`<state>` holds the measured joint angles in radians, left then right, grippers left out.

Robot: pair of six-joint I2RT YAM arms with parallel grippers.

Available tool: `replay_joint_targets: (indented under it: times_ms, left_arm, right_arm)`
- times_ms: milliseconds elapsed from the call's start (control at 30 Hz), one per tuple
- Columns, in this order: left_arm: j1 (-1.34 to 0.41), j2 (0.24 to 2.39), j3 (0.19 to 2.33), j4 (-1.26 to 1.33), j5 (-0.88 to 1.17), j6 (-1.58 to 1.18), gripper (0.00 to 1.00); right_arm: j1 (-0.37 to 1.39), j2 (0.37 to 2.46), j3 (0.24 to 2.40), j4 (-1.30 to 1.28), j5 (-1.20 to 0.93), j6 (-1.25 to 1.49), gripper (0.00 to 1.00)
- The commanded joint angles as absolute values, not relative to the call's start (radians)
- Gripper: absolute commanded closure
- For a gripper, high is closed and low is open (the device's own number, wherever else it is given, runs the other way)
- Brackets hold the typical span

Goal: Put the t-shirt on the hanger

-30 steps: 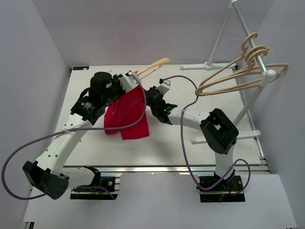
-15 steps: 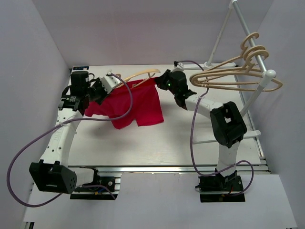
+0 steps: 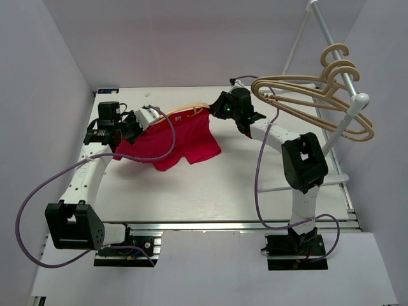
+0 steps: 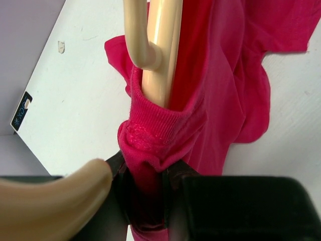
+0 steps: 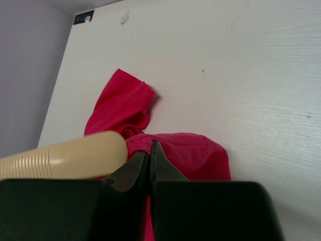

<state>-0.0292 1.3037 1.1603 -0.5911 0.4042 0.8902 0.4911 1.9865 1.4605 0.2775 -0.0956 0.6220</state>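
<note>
Red t-shirt (image 3: 182, 137) hangs stretched between our arms, left gripper (image 3: 143, 118) clamping its collar over the hanger (image 4: 163, 50), right gripper (image 3: 215, 113) pinching the cloth by the hanger's tip; we've spread apart.

A robotics lab test cell: plain white walls (image 3: 38, 95) enclose a white table (image 3: 210, 191); garment rack (image 3: 320, 22) upper right.
</note>
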Motion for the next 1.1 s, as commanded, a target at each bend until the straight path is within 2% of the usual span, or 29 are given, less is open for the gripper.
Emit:
replay_joint_targets:
  times_ms: [0,200,633,900,1067]
  left_arm:
    - [-0.002,1.289,1.132,-0.563,0.207,0.911,1.0]
    - [0.052,1.302,1.112,-0.586,0.209,0.966,1.0]
    - [0.091,1.284,1.22,-0.738,0.471,0.966,1.0]
    - [0.104,1.247,1.187,-0.736,0.482,0.997,1.0]
    - [0.106,1.278,1.161,-0.673,0.367,0.959,1.0]
  right_arm:
    - [0.423,1.899,1.493,0.218,0.009,0.542,1.0]
    - [0.422,1.884,1.577,0.103,0.075,0.48,1.0]
    - [0.411,2.065,1.848,-0.101,0.075,0.423,1.0]
    - [0.384,2.085,1.893,-0.118,0.057,0.419,1.0]
    - [0.382,2.019,1.818,-0.072,-0.02,0.408,1.0]
